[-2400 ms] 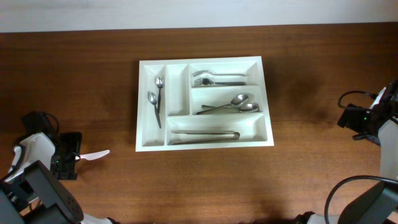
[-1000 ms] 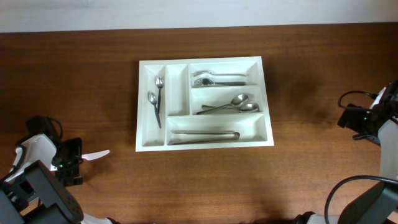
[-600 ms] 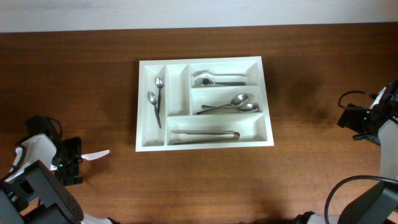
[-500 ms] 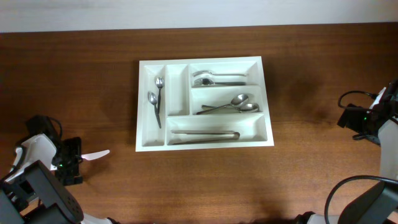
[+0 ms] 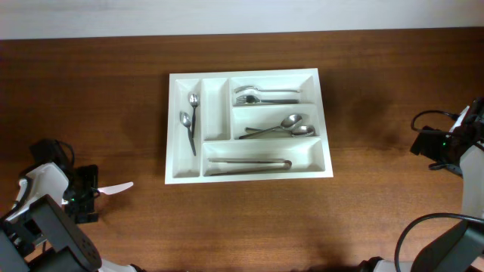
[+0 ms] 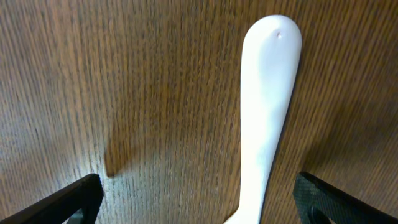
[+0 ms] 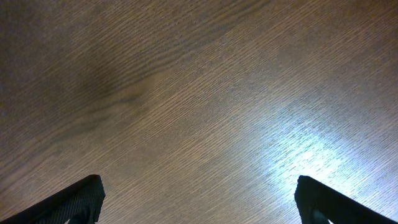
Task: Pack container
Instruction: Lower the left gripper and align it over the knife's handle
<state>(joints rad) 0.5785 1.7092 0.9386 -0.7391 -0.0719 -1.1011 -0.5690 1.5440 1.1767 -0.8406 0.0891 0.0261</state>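
White plastic is the concern here: a flat white plastic utensil (image 6: 264,124) lies on the dark wooden tabletop (image 5: 378,219), well apart from the large white five-compartment plastic container (image 5: 169,128) at the middle. The left jaws stand fully open and hold nothing, straddling the utensil's rounded handle, whose working end is hidden. The right jaws are also wide open and empty, over bare wood at the far side.

The handle sits nearer one finger than the other. On closing, that finger would likely meet it first and shove or spin the light piece rather than pinch it. It also lies thin and flush to the wood, so jaws closing too high could slip over it.

The container already holds small metal teaspoons (image 5: 189,125), metal tongs (image 5: 249,162) and other cutlery. A careless drop could land on a divider or in the wrong compartment.
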